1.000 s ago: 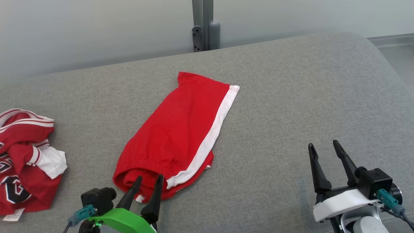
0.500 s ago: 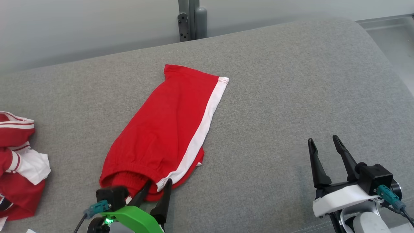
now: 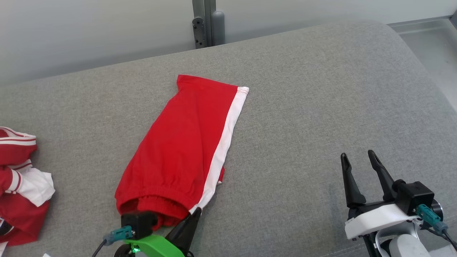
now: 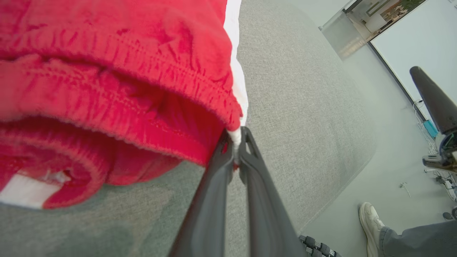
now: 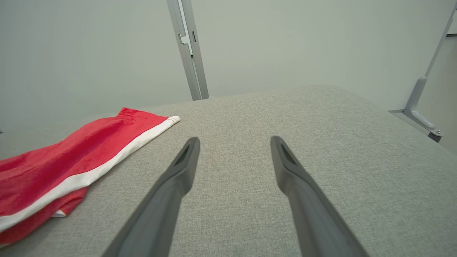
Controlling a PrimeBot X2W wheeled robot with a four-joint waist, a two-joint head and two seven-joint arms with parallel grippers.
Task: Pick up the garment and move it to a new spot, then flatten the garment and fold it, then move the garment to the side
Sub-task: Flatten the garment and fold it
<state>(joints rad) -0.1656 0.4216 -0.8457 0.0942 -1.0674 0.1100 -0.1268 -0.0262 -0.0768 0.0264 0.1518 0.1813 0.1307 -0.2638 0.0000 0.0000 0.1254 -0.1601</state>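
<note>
My left fingers (image 4: 212, 192) were clamped on the shorts (image 3: 185, 142) at the waistband corner (image 4: 234, 135). Looked soft, light and droopy. Right fingers (image 5: 178, 178) were open.

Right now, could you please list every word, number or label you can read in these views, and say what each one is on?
No text can be read.
The red shorts: no print visible.
The white patch under the shorts' waistband: blurred, nothing legible.
The red and white garment pile: nothing legible on the part in view.
</note>
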